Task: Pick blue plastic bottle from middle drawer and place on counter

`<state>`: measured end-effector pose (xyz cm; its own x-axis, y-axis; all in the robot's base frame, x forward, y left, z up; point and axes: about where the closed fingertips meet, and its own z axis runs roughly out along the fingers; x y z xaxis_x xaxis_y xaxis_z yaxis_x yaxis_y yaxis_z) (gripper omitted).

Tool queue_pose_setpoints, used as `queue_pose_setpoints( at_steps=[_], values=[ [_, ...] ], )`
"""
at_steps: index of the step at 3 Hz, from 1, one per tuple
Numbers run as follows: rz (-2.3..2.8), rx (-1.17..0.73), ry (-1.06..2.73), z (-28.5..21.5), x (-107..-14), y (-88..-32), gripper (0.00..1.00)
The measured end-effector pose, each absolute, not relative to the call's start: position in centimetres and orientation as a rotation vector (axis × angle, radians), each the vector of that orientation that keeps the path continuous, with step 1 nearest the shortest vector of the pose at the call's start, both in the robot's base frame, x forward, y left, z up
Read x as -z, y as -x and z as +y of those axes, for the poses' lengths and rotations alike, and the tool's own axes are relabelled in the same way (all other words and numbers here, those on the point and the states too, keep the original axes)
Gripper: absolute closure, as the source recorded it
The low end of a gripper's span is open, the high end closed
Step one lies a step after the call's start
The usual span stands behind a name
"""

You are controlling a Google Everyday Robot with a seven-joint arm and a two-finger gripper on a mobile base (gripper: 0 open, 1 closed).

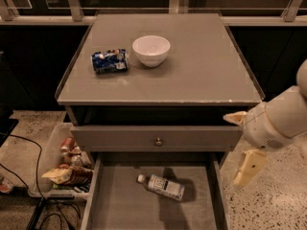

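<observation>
The blue plastic bottle lies on its side on the floor of the open middle drawer, white cap pointing left. My gripper hangs to the right of the cabinet, beside the drawer's right wall, open and empty. One finger is level with the counter's front corner, the other points down outside the drawer. The gripper is right of the bottle, above it, and apart from it. The counter is the flat gray cabinet top above.
A white bowl and a crushed blue-and-white can sit on the counter's left half. A closed drawer front with a round knob is above the open drawer. A bin of snacks and cables stand on the floor at left.
</observation>
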<state>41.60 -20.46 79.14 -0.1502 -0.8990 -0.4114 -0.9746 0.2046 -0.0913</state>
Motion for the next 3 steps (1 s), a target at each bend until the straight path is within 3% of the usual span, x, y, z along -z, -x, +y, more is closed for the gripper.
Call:
queue_pose_setpoints(
  at_steps=[2,3],
  values=[
    [2.016,-0.44,1.568,-18.4,-68.8,-41.9,0.0],
    [2.044,-0.416,1.494,-18.4,-63.6,-42.5,0.0]
  ],
)
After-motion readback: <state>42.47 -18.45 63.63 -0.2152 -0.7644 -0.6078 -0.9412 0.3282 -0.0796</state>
